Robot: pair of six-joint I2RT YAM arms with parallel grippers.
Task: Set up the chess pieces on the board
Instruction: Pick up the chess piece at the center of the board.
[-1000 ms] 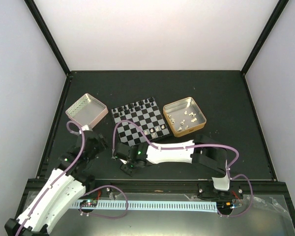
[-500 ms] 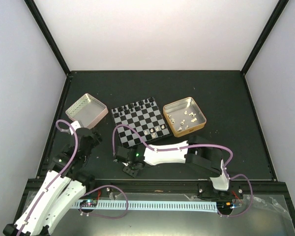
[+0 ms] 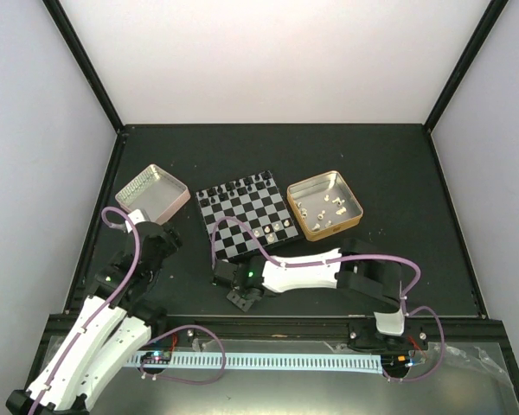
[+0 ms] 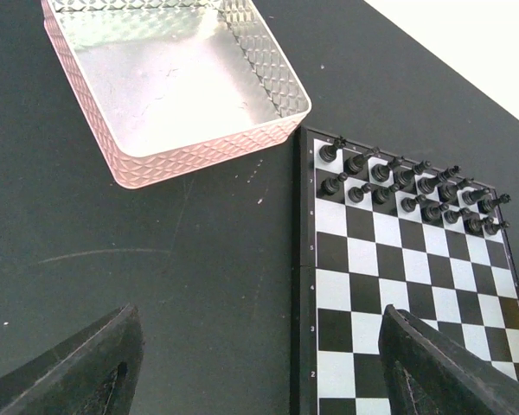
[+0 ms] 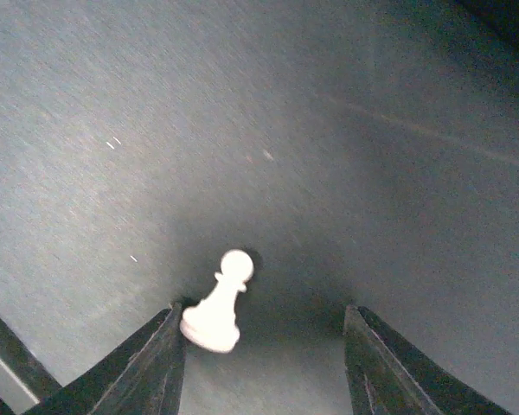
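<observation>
Board (image 3: 242, 216) sits mid worktop (image 3: 389, 156), btwn pink tin (image 3: 153, 192) on left & gold tin (image 3: 324, 204) on right. Black pieces (image 4: 411, 192) fill two rows along board's far edge. A few white pieces (image 3: 274, 229) stand by its near-right corner, and more lie in gold tin. Right gripper (image 5: 264, 333) is low over bare worktop just near of board, fingers spread wide. A tilted white pawn (image 5: 218, 304) is on worktop btwn them, hard against one finger, not pinched. Left gripper (image 4: 259, 372) hangs near-left of board, also spread wide, w/ pink tin & board's left half in its view.
</observation>
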